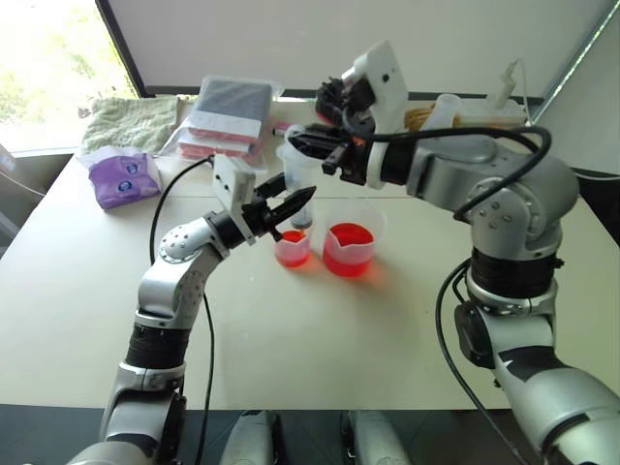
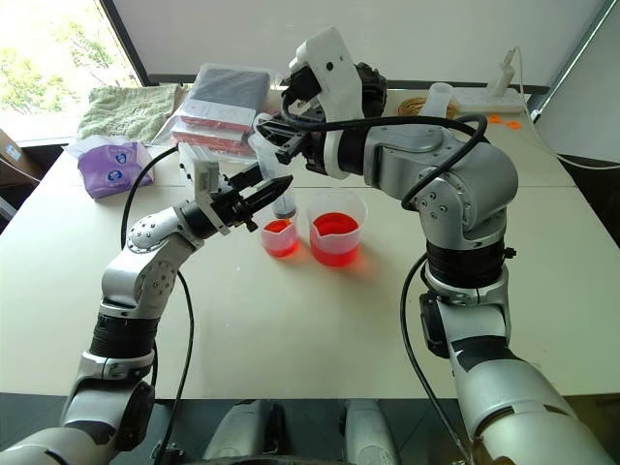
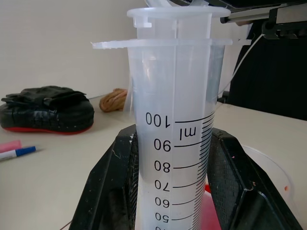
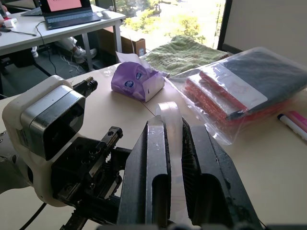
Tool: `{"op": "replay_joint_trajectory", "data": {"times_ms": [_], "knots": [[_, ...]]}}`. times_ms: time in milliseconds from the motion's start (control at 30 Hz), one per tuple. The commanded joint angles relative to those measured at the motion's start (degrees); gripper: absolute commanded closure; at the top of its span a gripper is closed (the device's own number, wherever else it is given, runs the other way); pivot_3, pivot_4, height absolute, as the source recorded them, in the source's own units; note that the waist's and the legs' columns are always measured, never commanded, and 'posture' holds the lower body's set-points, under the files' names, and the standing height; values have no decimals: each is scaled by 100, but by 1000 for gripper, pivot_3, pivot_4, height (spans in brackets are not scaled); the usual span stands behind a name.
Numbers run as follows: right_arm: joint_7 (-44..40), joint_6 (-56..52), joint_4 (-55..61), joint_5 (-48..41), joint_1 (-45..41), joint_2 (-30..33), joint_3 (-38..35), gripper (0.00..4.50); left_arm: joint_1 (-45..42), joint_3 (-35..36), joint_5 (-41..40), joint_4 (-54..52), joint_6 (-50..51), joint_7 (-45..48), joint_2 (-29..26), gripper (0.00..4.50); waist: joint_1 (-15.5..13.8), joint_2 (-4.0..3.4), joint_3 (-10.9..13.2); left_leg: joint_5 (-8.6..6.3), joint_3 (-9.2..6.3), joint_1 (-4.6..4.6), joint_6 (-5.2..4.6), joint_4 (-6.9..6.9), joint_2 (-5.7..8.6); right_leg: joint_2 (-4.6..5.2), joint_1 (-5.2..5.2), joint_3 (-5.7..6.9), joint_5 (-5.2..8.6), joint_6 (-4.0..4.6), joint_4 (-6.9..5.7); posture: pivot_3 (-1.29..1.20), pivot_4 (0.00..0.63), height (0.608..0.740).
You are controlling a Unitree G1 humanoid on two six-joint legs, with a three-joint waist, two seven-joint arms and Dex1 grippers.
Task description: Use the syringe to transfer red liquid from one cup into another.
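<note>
The large clear plastic syringe with printed graduations (image 3: 175,134) stands upright over the smaller, narrower clear cup of red liquid (image 1: 292,249), beside the wider spouted clear cup (image 1: 350,250) on the white table (image 1: 320,339). The left gripper (image 1: 288,207) has its fingers clenched on the barrel to steady it, while the right gripper (image 4: 169,167) pinches the white plunger top, apparently to work it.

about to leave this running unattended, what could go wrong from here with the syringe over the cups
1. The left hand clamps the syringe barrel upright above the smaller cup; a slip could topple that cup.
2. The right hand pinches only the thin plunger top; it may slide off.
3. The larger cup stands close by, so drips or a bump could spill red liquid.
</note>
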State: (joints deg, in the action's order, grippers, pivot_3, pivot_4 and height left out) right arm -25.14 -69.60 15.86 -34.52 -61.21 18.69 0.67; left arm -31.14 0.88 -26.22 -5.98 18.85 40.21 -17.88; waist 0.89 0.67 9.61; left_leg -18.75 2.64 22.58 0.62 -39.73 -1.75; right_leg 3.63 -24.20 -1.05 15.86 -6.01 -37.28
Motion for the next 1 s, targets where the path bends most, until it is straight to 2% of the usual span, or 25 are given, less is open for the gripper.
{"op": "replay_joint_trajectory", "data": {"times_ms": [33,800,867,900,933,967,1000], "knots": [[-357,-184,158,-362,43,-139,303,4486,-145,323,-218,-374,-42,-143,-31,2992,0,0,0,0,0,0,0,0,0,0,0,0,0,0,0,0,150,740],[-513,173,4,-251,42,-193,419,4486,-155,523,-446,-500,155,-197,-417,2992,6,0,0,0,0,0,0,2,0,1,-1,0,0,0,0,0,150,740],[-541,215,-13,-239,39,-179,430,3619,-153,504,-443,-497,142,-203,-431,2992,7,0,0,0,0,0,0,3,0,1,-2,0,0,0,0,0,150,740],[-560,223,-9,-234,41,-167,430,3396,-143,493,-441,-505,141,-213,-431,2992,7,0,0,0,0,0,0,3,0,0,-2,0,0,0,0,0,150,740],[-575,234,-13,-221,38,-154,427,2745,-132,486,-441,-513,141,-218,-433,2992,8,0,0,0,0,0,0,4,0,0,-3,0,0,0,0,0,150,740],[-588,242,-17,-209,35,-147,425,2384,-126,483,-442,-517,143,-221,-433,2992,8,0,0,0,0,0,0,5,0,0,-3,0,0,0,0,0,150,740],[-598,253,-31,-193,27,-141,425,1795,-125,485,-442,-513,145,-221,-434,2992,8,0,0,0,0,0,0,5,0,0,-3,0,0,0,0,0,150,740]]}}
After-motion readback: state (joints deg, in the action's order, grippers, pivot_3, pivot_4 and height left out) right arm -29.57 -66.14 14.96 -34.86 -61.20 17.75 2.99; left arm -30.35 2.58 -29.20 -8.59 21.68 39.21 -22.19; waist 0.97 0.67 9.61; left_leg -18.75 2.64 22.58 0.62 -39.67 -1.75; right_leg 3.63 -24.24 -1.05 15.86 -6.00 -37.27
